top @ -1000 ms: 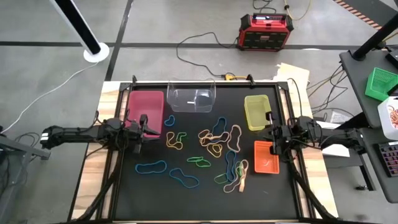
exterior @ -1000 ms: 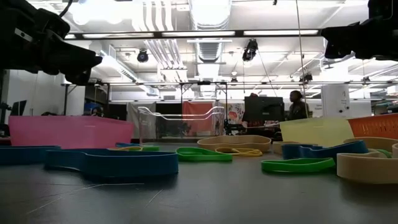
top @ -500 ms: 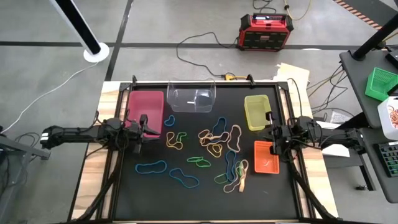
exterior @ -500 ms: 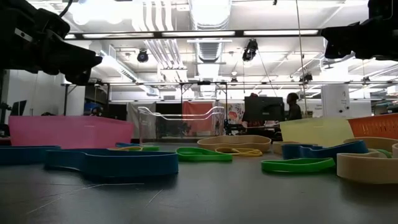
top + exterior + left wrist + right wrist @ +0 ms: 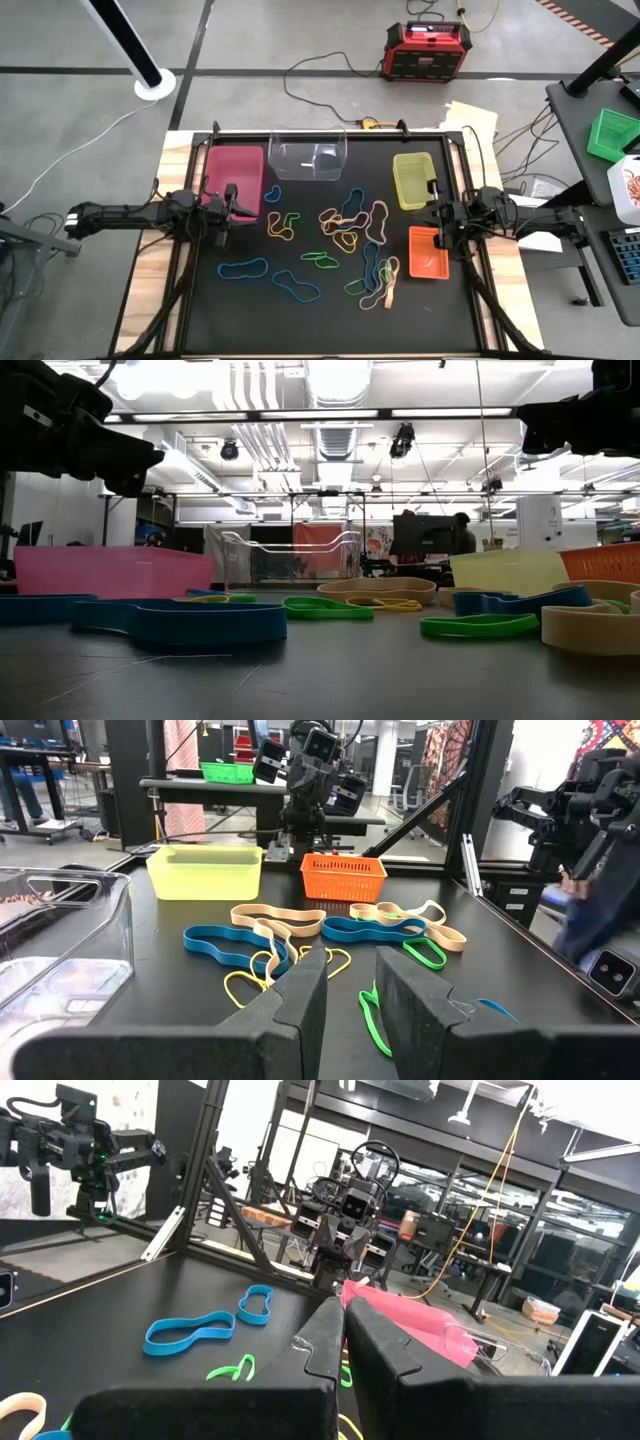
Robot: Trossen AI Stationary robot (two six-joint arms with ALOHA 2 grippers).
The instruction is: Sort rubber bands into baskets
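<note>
Many rubber bands lie flat on the black mat, among them a blue one [image 5: 243, 268], a yellow one [image 5: 282, 225], a green one [image 5: 320, 260] and a tan one [image 5: 390, 292]. The magenta basket [image 5: 235, 175], the clear basket [image 5: 308, 160] and the yellow-green basket [image 5: 412, 180] stand along the far side. The orange basket [image 5: 428, 252] stands at the right. My left gripper [image 5: 232, 205] hovers in front of the magenta basket, slightly open and empty [image 5: 352, 960]. My right gripper [image 5: 437, 222] hovers between the yellow-green and orange baskets, shut and empty [image 5: 345, 1308].
A black frame [image 5: 190, 260] runs round the mat. A red-black power box [image 5: 428, 50] stands on the floor beyond the table. A bright green crate [image 5: 612, 135] sits on a side desk at the right. A person [image 5: 462, 532] shows in the room behind.
</note>
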